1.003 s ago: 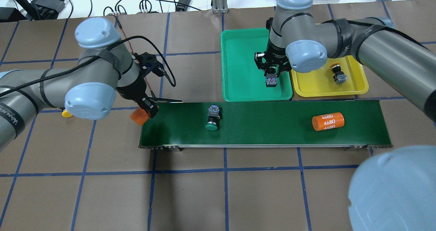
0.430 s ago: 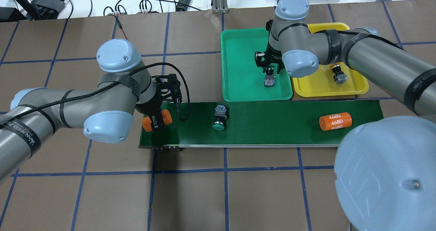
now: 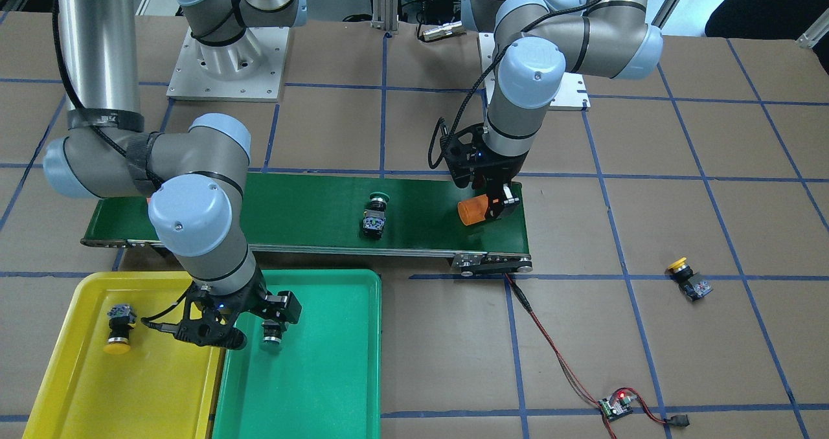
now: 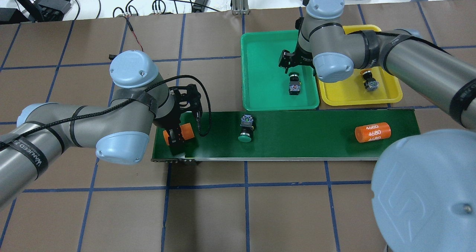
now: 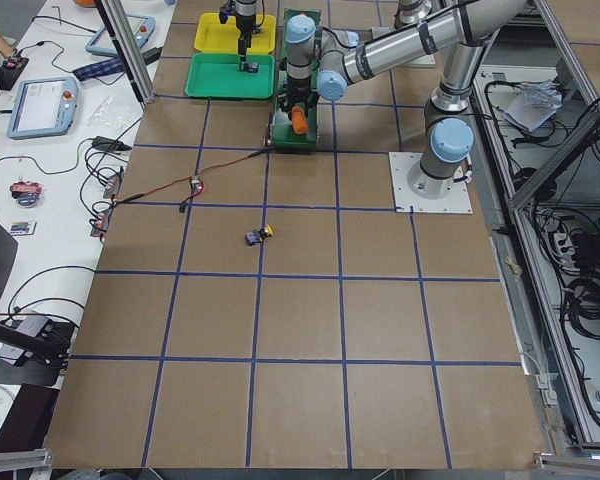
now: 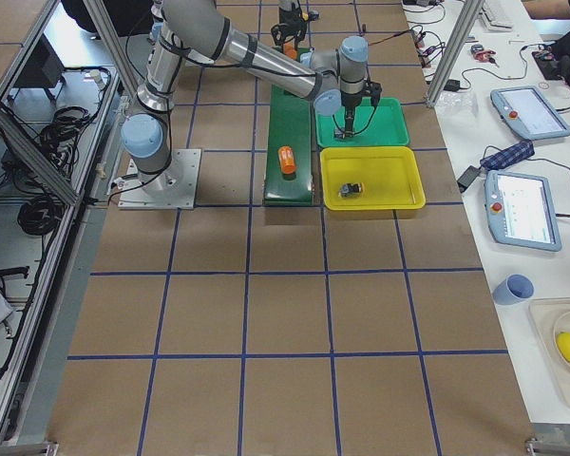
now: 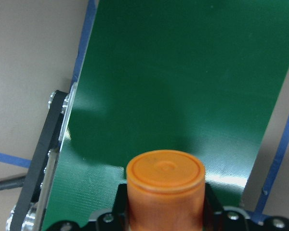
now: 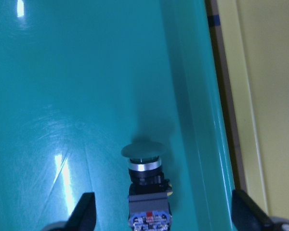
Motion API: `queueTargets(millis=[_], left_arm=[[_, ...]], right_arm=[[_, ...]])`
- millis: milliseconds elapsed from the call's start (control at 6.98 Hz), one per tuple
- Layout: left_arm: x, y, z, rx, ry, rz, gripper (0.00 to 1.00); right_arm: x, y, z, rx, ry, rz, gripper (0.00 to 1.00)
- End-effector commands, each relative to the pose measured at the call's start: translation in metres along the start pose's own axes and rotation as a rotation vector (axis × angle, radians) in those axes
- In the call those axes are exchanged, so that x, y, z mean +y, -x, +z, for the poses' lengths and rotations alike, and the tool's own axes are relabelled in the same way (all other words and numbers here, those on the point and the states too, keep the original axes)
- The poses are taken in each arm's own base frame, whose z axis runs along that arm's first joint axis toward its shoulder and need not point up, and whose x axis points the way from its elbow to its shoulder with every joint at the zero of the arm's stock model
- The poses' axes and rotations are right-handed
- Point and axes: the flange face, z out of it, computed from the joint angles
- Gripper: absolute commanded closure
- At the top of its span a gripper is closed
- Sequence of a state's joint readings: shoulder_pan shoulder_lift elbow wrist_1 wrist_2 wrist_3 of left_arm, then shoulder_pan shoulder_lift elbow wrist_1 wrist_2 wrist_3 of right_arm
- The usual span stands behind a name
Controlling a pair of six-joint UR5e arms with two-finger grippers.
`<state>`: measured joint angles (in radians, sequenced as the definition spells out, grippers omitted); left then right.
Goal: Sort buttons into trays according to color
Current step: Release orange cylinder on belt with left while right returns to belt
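Left jaws grip orange cylinder (image 4: 188,131) above belt (image 4: 297,140); let go askew, it could roll off toward counter (image 4: 111,207) edge. Right jaws open over trayed green button (image 4: 294,86)

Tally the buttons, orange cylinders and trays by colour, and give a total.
Green buttons: 2
Yellow buttons: 2
Orange cylinders: 2
Green trays: 1
Yellow trays: 1
Total: 8

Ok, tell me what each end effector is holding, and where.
Left end effector clamps an orange cylinder across its curved sides; right end effector, open, holds nothing.
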<state>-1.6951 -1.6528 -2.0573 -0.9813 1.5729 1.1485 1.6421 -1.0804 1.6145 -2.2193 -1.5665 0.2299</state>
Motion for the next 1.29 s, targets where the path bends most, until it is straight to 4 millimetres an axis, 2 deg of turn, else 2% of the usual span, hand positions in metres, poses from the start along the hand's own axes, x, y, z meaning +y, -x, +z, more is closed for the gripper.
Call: queueTargets(millis=[0, 143, 287, 430, 573, 717, 860, 1003, 1147], left_arm=[[0.002, -0.002, -0.024, -0.038, -0.024, -0.143, 0.00], [0.003, -0.001, -0.032, -0.051, -0.026, -0.151, 0.00], [0.026, 0.010, -0.030, -0.039, -0.001, -0.152, 0.00], [0.082, 0.042, -0.024, -0.005, 0.010, -0.285, 0.00], [0.126, 0.071, -0.026, 0.001, -0.008, -0.543, 0.00], [0.161, 0.103, -0.030, -0.013, -0.026, -0.620, 0.00], [0.184, 0.133, -0.031, -0.027, -0.018, -0.748, 0.00], [0.195, 0.155, -0.024, -0.024, -0.001, -0.910, 0.00], [0.229, 0.182, -0.015, -0.042, 0.046, -1.100, 0.00]], right_arm=[[0.032, -0.006, -0.063, 0.017, 0.099, 0.000, 0.00], [0.053, -0.010, -0.085, 0.023, 0.132, 0.005, 0.00], [0.082, -0.013, -0.086, 0.026, 0.169, 0.010, 0.00], [0.102, -0.017, -0.085, 0.029, 0.180, 0.011, 0.00], [0.111, -0.019, -0.087, 0.030, 0.185, 0.009, 0.00], [0.115, -0.011, -0.089, 0.007, 0.190, 0.022, 0.00], [0.120, 0.002, -0.085, -0.027, 0.209, 0.047, 0.00], [0.123, 0.006, -0.082, -0.027, 0.217, 0.040, 0.00], [0.129, 0.005, -0.074, -0.030, 0.236, 0.042, 0.00]])
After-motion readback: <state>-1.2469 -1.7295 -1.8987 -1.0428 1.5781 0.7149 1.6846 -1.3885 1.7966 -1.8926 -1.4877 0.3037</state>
